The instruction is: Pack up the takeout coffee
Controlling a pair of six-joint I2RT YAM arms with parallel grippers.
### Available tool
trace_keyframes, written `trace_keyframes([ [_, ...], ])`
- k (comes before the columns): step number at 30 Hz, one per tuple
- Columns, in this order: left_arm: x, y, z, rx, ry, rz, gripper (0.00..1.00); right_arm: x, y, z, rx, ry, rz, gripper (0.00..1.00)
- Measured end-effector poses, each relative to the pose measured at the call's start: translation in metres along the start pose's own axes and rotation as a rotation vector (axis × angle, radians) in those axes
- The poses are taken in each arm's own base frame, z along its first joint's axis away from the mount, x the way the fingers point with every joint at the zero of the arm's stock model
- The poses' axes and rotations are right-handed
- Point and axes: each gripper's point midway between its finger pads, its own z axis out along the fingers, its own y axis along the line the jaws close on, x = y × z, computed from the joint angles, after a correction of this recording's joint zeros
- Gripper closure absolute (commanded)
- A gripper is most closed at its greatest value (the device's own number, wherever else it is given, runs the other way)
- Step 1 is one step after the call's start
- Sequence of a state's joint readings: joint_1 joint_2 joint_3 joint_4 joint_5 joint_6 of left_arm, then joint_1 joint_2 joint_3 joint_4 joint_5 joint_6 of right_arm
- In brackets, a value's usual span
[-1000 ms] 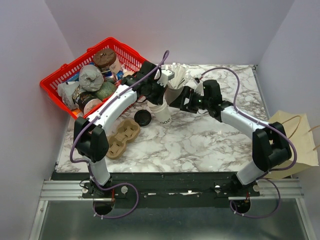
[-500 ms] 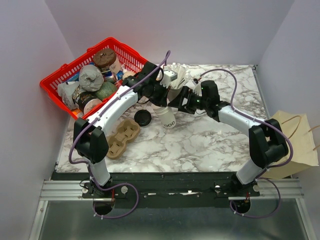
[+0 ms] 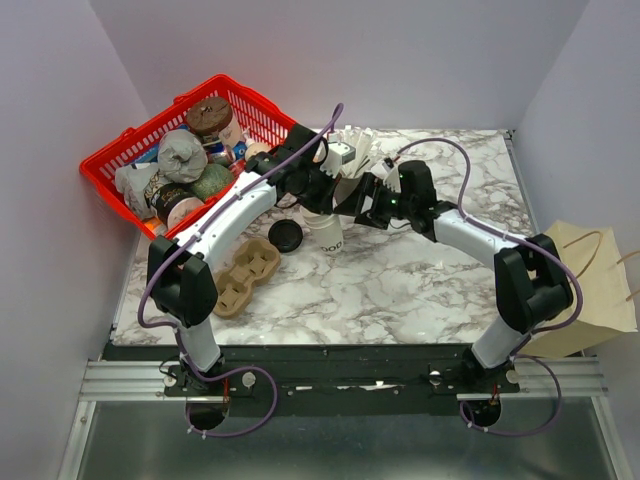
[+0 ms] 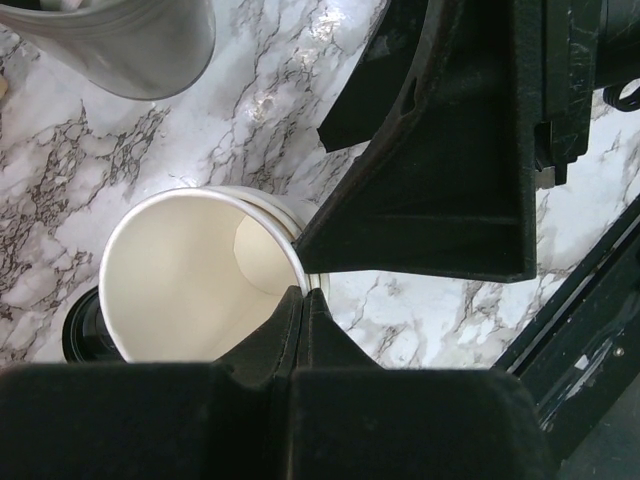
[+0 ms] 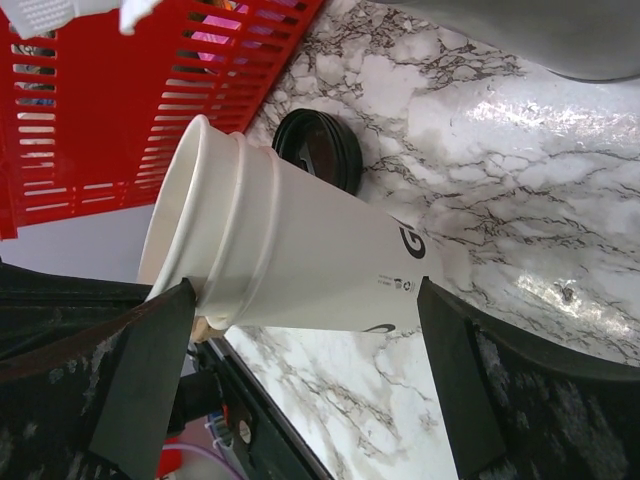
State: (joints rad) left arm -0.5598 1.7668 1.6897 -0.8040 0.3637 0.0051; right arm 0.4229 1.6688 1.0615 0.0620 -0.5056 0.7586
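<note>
Left gripper [image 4: 300, 300] jaws together, pinching the rim of the top cup [image 4: 190, 270] of the nested cup stack [image 5: 330, 265], mid-table just near the grey stick cup [image 4: 130, 45]. Right gripper [image 5: 305, 288] jaws wide apart, straddling the stack; contact unclear. Black lid [image 3: 287, 236] lies on the marble table [image 3: 400, 290] just left of the stack.

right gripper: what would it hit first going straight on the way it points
Probably the stack of paper cups, which sits between the open fingers of the right gripper; depth is unclear.
</note>
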Motion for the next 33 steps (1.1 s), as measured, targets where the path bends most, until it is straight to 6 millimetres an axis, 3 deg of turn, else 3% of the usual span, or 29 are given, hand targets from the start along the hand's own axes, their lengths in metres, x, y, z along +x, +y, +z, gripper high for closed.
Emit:
trace_keyframes([
  [6,0.002,0.006,0.000,-0.031,0.007,0.018,1.00,-0.001,-0.005,0.006,0.019,-0.002,0.001,0.00],
  [11,-0.002,0.009,-0.002,-0.051,-0.005,0.040,1.00,0.005,-0.022,0.011,0.075,0.014,0.011,0.00],
  [19,-0.004,0.010,-0.004,-0.060,-0.010,0.052,1.00,0.003,-0.024,0.011,0.078,0.009,-0.016,0.00],
  [27,-0.015,0.007,-0.012,-0.065,-0.042,0.068,1.00,-0.001,-0.014,-0.005,0.064,-0.002,-0.163,0.00],
  [33,-0.019,0.005,-0.016,-0.067,-0.056,0.081,1.00,-0.011,0.008,-0.029,0.035,-0.045,-0.294,0.00],
])
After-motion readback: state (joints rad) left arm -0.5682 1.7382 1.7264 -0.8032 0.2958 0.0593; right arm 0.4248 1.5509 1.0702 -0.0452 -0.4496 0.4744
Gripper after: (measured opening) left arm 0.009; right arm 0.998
